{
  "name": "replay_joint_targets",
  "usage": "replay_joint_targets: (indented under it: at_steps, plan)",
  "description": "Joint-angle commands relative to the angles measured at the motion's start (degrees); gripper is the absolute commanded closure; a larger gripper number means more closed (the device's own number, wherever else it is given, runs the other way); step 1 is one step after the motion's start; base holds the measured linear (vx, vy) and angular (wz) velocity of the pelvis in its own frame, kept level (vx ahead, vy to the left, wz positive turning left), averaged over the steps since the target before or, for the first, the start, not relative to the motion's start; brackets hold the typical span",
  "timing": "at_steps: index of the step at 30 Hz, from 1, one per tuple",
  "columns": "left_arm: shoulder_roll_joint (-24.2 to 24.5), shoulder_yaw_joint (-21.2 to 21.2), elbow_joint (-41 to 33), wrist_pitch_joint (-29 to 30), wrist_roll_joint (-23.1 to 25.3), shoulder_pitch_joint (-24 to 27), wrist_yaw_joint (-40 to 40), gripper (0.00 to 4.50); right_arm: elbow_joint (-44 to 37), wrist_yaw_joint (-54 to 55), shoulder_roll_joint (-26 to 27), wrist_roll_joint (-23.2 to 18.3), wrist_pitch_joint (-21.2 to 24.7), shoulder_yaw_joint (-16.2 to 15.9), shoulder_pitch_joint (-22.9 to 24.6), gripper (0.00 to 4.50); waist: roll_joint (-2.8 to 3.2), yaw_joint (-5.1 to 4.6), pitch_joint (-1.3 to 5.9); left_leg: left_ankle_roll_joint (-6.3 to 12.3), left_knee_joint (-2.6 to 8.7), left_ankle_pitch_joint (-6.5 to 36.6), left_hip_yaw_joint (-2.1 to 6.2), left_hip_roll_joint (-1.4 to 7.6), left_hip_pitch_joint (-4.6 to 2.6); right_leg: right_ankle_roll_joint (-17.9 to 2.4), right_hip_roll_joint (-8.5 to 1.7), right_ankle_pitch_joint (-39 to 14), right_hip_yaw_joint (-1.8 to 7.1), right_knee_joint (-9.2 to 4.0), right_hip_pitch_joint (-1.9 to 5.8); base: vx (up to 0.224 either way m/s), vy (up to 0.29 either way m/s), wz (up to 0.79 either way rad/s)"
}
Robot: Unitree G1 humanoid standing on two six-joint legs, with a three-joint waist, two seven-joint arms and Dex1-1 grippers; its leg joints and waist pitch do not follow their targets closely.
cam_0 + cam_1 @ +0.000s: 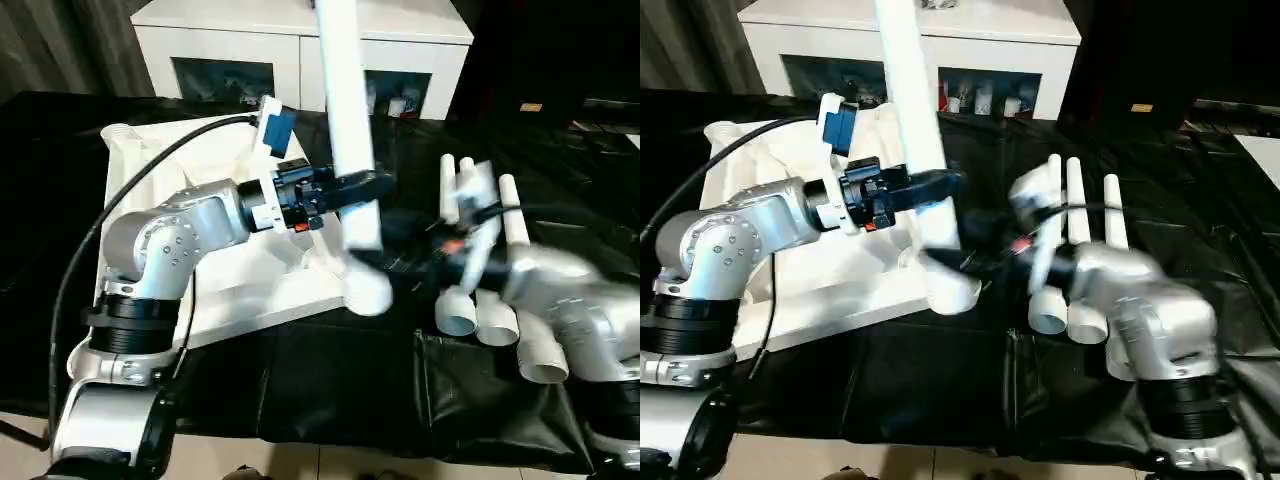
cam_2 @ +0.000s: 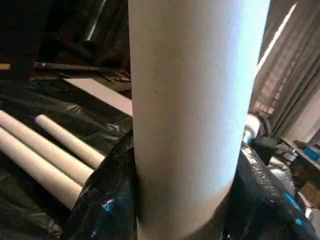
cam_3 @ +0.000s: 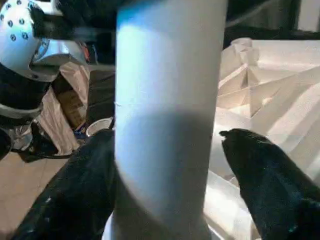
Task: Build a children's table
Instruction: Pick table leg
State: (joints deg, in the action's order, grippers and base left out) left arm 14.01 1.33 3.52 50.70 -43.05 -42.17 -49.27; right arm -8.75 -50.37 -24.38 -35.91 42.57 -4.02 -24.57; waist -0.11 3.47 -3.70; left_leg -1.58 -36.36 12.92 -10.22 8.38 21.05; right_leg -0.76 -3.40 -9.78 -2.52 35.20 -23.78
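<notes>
Upright white tapered plastic tube leg (image 1: 347,120), at corner of white ribbed plastic tabletop (image 1: 250,290).
Left tool (image 1: 368,183) closed around leg; right tool (image 3: 165,165) straddles it, grip uncertain.

One white table top (image 1: 240,290) lies at centre left. Four tube legs show: one upright leg (image 1: 345,110) at upper centre, three loose legs (image 1: 480,260) at right.

The white table top (image 1: 240,285) lay upside down on the black surface (image 1: 330,380), its ribbed underside facing up. One long white leg (image 1: 350,150) stood nearly upright, its wide end at the near right corner of the top. Three more white legs (image 1: 480,270) lay side by side to the right.
</notes>
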Motion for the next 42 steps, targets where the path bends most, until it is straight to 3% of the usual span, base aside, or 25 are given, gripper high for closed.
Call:
replay_joint_targets:
  at_steps: [1, 16, 18, 19, 20, 24, 25, 29, 31, 35, 37, 42]
  plan:
    - [0.04, -0.43, -1.81, -0.02, -0.6, -1.19, -0.65, 2.6, -0.07, 0.52, 0.17, 0.09, 1.09, -0.23, -0.69, 1.14, -0.37, 0.26, 4.18, 2.5, 4.44, 2.32, 1.58, 4.24, -0.4, -15.34, -5.07, -8.09, 2.93, -3.36, 3.76, 0.0, 0.0, 0.0]
    - [1.35, -1.48, -2.03, 0.01, -0.03, -0.87, -2.28, 2.6, -0.74, 1.13, 0.87, -0.53, 2.14, -0.48, -0.09, 2.35, -0.19, 0.36, 4.24, 2.16, 4.42, 2.25, 1.61, 4.22, -0.44, -15.51, -5.05, -7.35, 2.9, -3.22, 3.82, 0.0, 0.0, 0.0]
    - [1.64, -2.46, -2.23, -1.99, 2.13, -0.69, -1.5, 2.6, -0.63, 1.75, 1.07, -0.18, 1.67, -0.53, -0.08, 2.43, -0.18, 0.38, 4.21, 2.15, 4.46, 2.19, 1.64, 4.23, -0.4, -15.33, -5.07, -7.35, 2.92, -3.3, 3.83, 0.0, 0.0, 0.0]
    - [1.24, -2.4, -1.72, -2.53, 3.18, -0.9, 0.29, 2.04, -0.47, 2.28, 1.29, 0.17, 1.35, -0.49, -0.15, 2.57, -0.21, 0.33, 4.2, 2.04, 4.48, 2.26, 1.61, 4.28, -0.4, -15.24, -5.06, -7.36, 2.94, -3.31, 3.85, 0.0, 0.0, 0.0]
    - [0.93, -2.12, -1.33, -2.54, 3.54, -1.05, 1.53, 1.9, -0.35, 2.74, 1.43, 0.67, 0.88, -0.57, -0.2, 2.58, -0.21, 0.38, 4.2, 1.96, 4.45, 2.34, 1.62, 4.25, -0.42, -15.22, -5.13, -7.57, 2.92, -3.32, 3.87, 0.0, 0.0, 0.0]
    - [-0.36, -1.36, -0.73, -3.19, 4.78, -1.3, 5.67, 1.69, 0.62, 6.63, 2.91, 4.21, -1.9, -0.85, -0.63, 2.59, -0.24, 0.28, 4.28, 1.42, 4.39, 1.95, 1.58, 4.2, -0.41, -15.16, -5.11, -7.0, 2.95, -3.25, 3.87, 0.0, 0.0, 0.0]
    - [-0.88, -1.19, -1.09, -3.02, 5.0, -1.2, 7.17, 1.45, 1.18, 8.62, 3.63, 6.12, -3.36, -1.05, -0.87, 2.59, -0.21, 0.3, 4.28, 1.24, 4.41, 1.89, 1.59, 4.18, -0.36, -15.08, -5.09, -7.19, 2.95, -3.22, 3.85, 0.0, 0.0, 0.0]
    - [-3.59, -0.67, -0.61, -5.07, 7.67, -1.14, 13.44, 1.23, 3.21, 15.58, 6.07, 12.07, -7.68, -2.04, -2.08, 2.59, -0.29, 0.14, 4.28, 0.67, 4.39, 1.94, 1.57, 4.16, -0.33, -14.86, -5.03, -7.21, 2.94, -3.32, 3.85, 0.0, 0.0, 0.0]
    - [-5.35, -0.68, 0.88, -8.6, 11.74, -1.65, 18.76, 0.96, 4.63, 19.73, 7.09, 16.2, -9.87, -3.63, -2.93, 2.59, -0.39, -0.01, 4.23, 0.81, 4.42, 1.95, 1.65, 4.18, -0.26, -14.27, -4.9, -7.41, 2.9, -3.44, 3.84, 0.0, 0.0, 0.0]
    - [-7.13, 0.03, 2.27, -10.21, 13.97, -2.23, 23.62, 0.83, 5.8, 22.43, 8.4, 18.4, -11.02, -4.35, -3.53, 2.59, -0.44, 0.03, 4.32, 1.25, 4.36, 2.18, 1.62, 4.03, -0.28, -13.69, -4.95, -7.76, 3.0, -3.41, 4.02, 0.0, 0.0, 0.0]
    - [-9.43, 1.48, 3.21, -11.76, 13.77, -2.82, 26.96, 0.81, 6.78, 25.41, 10.55, 22.21, -13.32, -6.32, -3.76, 2.59, -0.46, -0.12, 4.36, 1.53, 4.31, 1.38, 1.63, 4.12, -0.11, -14.26, -4.97, -6.04, 2.94, -3.27, 3.82, 0.0, 0.0, 0.0]
    - [-10.68, 3.04, 4.61, -12.96, 15.28, -3.38, 31.37, 1.2, 8.01, 28.16, 12.41, 23.93, -14.7, -6.79, -3.98, 2.59, -0.42, -0.18, 4.3, 2.15, 4.37, 2.45, 1.6, 4.02, -0.28, -14.25, -4.86, -6.57, 2.93, -3.4, 3.81, 0.0, 0.0, 0.0]
